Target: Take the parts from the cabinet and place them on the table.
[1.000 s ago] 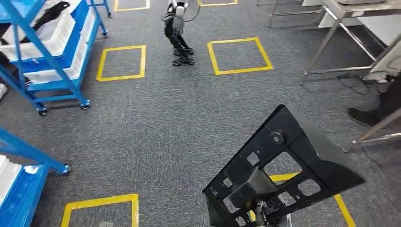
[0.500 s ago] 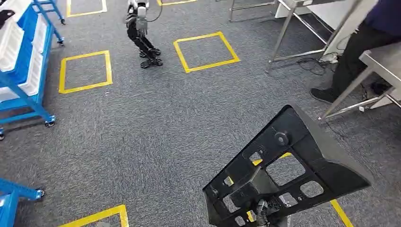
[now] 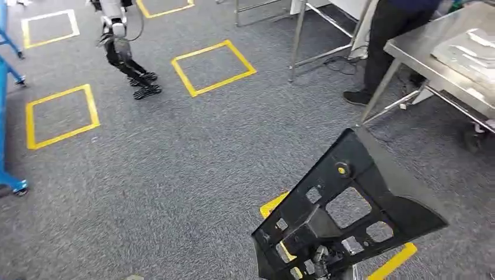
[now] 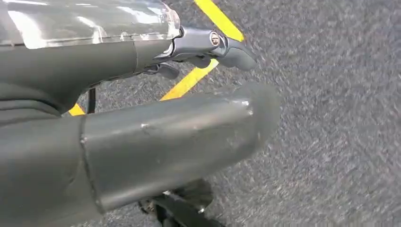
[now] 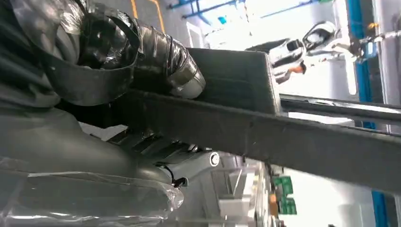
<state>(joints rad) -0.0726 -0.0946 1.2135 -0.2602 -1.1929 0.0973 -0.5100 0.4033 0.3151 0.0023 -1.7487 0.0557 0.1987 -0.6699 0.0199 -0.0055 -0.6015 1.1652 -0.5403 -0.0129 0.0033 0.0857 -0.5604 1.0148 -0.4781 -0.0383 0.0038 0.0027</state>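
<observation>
In the head view a large black plastic part (image 3: 356,204), flat with several cut-outs and a raised rim, is held tilted up over the carpet. My right hand (image 3: 323,261) grips its lower edge from underneath. Up close in the right wrist view, the right hand (image 5: 94,80) has its thumb over the black part's (image 5: 293,142) edge and its fingers beneath. The steel table (image 3: 429,58) stands at the far right with a pale grey part (image 3: 470,51) lying on it. My left hand (image 4: 156,127) hangs over the carpet, holding nothing, fingers apart.
A person's dark legs (image 3: 388,44) stand by the table's near end. Another robot (image 3: 124,52) walks at the far left. Yellow taped squares (image 3: 213,65) mark the grey carpet. A blue cabinet frame (image 3: 4,81) on castors stands at the left edge.
The whole view has swung to the right: the blue cabinets slid off to the left and the steel table came in at the right. The black part stays in my right hand.
</observation>
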